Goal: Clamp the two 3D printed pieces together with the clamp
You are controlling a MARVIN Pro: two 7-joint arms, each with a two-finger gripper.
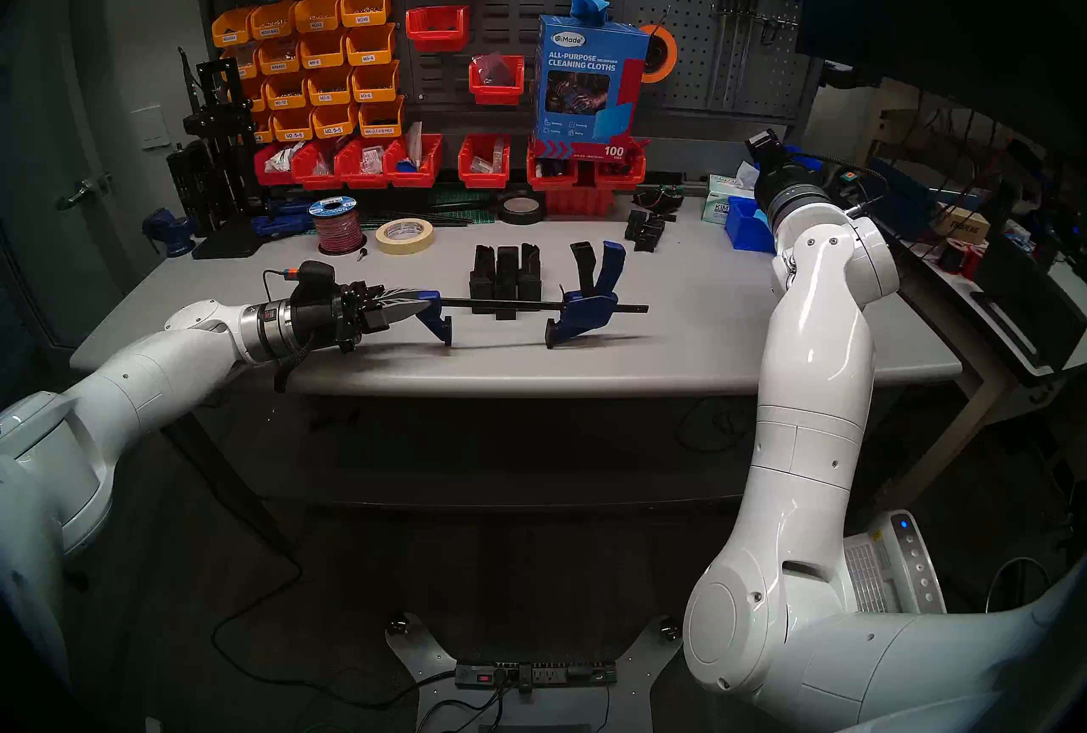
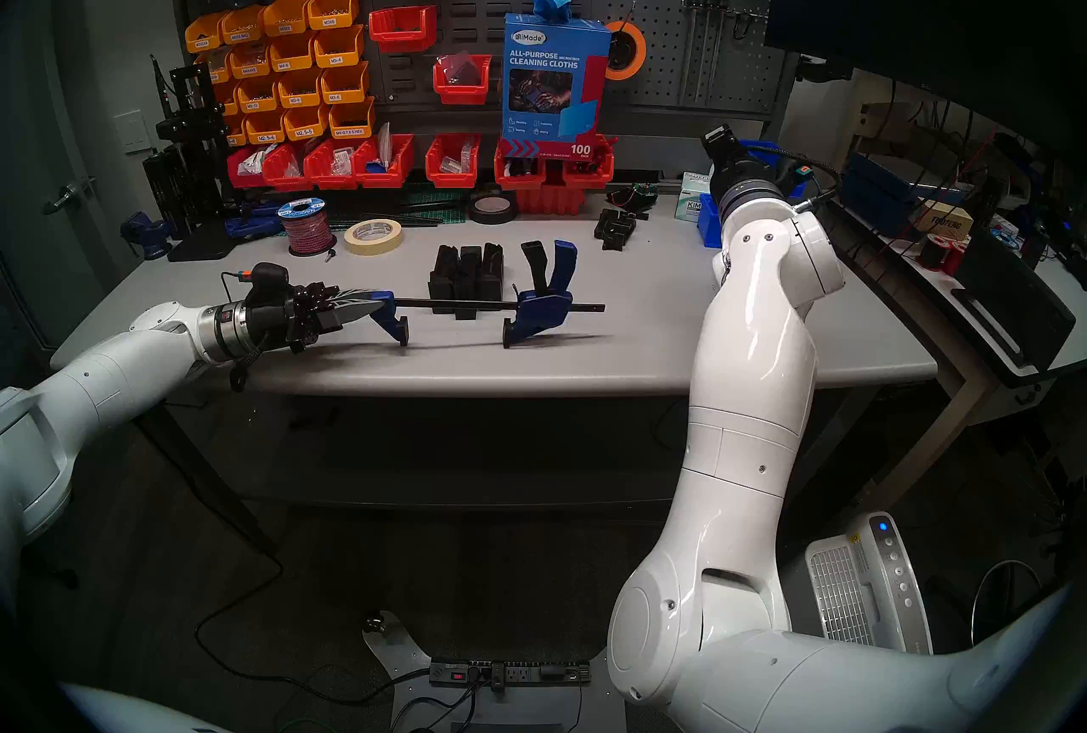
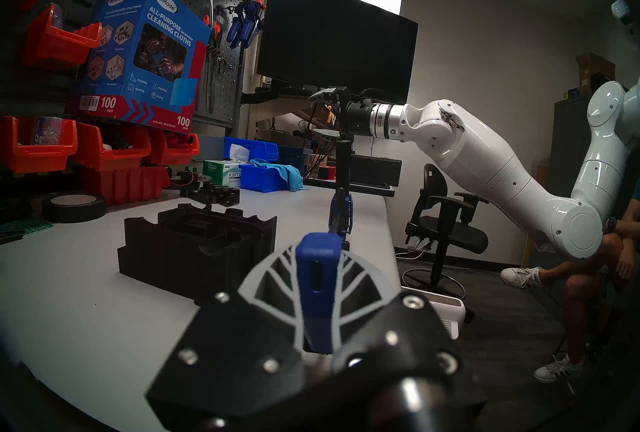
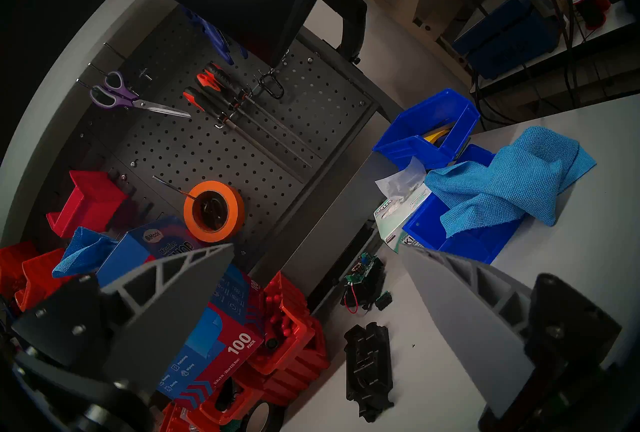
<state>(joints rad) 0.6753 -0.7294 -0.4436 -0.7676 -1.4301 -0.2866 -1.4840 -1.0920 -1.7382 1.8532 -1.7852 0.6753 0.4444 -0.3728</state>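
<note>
Progress of the clamping task at the moment shown. The left gripper [image 1: 406, 309] is pressed together on the fixed-jaw end of the clamp [image 1: 532, 309], pinching the blue end piece, seen edge-on between the fingers in the left wrist view [image 3: 317, 277], and holding the tool level above the bench [image 1: 735, 338], its shadow falling on the surface below. The clamp's black bar runs toward the robot's right, both padded jaws hang downward, and the trigger handle [image 1: 600, 261] stands up from the sliding head. The two 3D printed pieces [image 1: 506, 279] sit on the bench side by side just behind the bar; whether they touch one another cannot be told. From the head views the bar crosses in front of them and the jaws lie nearer the camera than the blocks, so the pieces appear not yet to be between the jaws; the jaws stand well apart, wider than the pair of blocks. The right gripper [image 4: 317, 313] is spread, holds nothing, and is raised over the far right of the bench, well apart from the clamp. Judged done: the clamp is picked up and oriented. Judged left: bringing the jaws around the pieces, then working the trigger until the jaws close on them.
</note>
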